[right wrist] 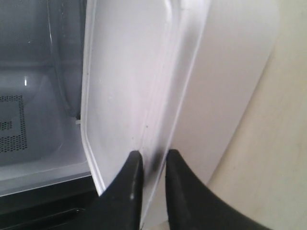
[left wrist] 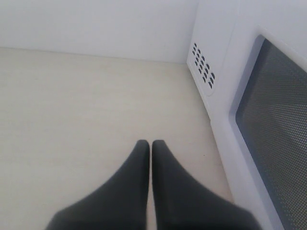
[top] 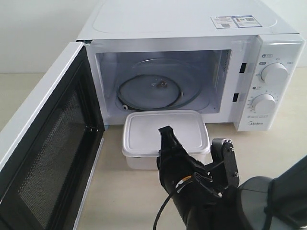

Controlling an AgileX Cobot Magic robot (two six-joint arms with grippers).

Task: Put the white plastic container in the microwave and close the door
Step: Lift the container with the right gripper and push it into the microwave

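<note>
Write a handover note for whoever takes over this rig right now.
Left gripper: shut, empty, beside the outer face of the door, which stands wide open.
Right gripper: appears pinched on the near rim of the white plastic container.
The container sits, lid on, on the table just in front of the microwave; its turntable is bare.
Done: door open, container gripped.
Left: lift container in, release, swing door shut.

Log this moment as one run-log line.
door: open | white plastic container: on table before microwave | right gripper: astride container rim, grip unconfirmed | left gripper: shut, beside door
</note>
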